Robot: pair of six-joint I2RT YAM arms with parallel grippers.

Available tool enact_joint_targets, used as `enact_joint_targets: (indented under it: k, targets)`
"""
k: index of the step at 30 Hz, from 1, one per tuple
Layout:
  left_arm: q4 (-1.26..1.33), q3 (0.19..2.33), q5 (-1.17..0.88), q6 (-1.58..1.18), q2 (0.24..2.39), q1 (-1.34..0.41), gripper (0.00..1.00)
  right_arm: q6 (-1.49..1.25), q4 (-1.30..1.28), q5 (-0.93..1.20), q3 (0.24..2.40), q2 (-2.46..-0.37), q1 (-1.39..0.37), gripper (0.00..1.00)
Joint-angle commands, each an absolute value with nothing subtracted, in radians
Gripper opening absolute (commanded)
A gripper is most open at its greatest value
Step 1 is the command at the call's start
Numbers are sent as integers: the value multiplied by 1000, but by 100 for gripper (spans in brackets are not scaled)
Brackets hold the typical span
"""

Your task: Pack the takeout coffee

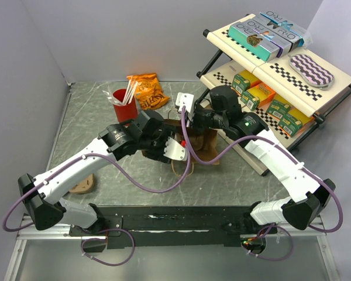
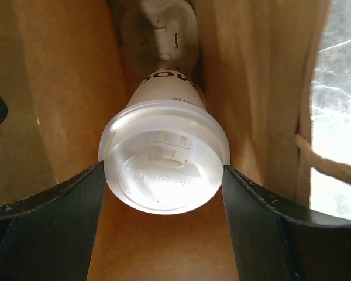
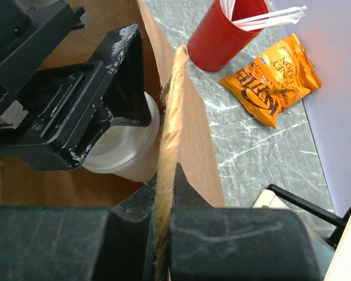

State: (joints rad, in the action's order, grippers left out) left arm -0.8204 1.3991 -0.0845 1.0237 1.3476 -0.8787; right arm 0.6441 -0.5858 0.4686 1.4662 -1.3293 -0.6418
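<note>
The takeout coffee (image 2: 164, 167), a white paper cup with a white domed lid, lies inside the brown paper bag (image 2: 263, 88), lid toward the left wrist camera. My left gripper (image 2: 162, 170) reaches into the bag, and its two black fingers press on either side of the lid rim. Deeper in the bag shows a second white lid (image 2: 164, 29). In the right wrist view the cup (image 3: 123, 146) sits under the left gripper's finger. My right gripper (image 3: 169, 170) is shut on the bag's twine handle (image 3: 172, 105) at the bag's mouth. From above, both grippers meet at the bag (image 1: 207, 146).
A red cup with white sticks (image 1: 124, 104) and an orange snack bag (image 1: 147, 91) stand behind the paper bag. A tilted rack of boxed goods (image 1: 275, 64) fills the right side. A brown round object (image 1: 82, 186) lies under the left arm.
</note>
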Motion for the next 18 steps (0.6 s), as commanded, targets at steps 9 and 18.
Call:
enact_joint_targets:
  k: [9, 18]
  targets:
    - [-721, 1417, -149, 885, 1291, -842, 1, 649, -546, 495, 1467, -1278, -650, 0]
    - [-704, 1431, -143, 848, 1356, -841, 1, 658, -560, 497, 1476, -1269, -663, 0]
